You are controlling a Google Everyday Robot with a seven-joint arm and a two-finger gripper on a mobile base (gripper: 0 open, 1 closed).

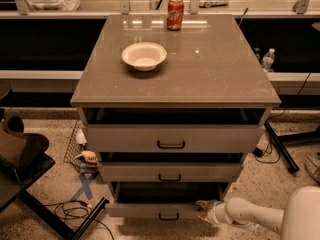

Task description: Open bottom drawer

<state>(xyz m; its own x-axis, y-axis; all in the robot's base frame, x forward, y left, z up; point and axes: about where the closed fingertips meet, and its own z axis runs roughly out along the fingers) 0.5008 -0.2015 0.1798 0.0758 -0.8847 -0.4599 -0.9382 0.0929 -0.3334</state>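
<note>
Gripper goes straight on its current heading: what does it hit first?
Probably the bottom drawer: the gripper, low at the right of the cabinet, points left at the right end of the drawer's front panel, seemingly right at it. Depth is unclear; it might instead skim along the front.

The bottom drawer (140, 210) is grey-beige with a black handle (169, 216). The gripper (204, 210), at that drawer's right front corner, is tan on a white arm (250, 215). The bowl (144, 55) is cream; the can (175, 13) is red.

Smooth white rounded arm (252, 216); tan gripper (204, 211) at bottom right, low; bulky white casing (303, 215).
</note>
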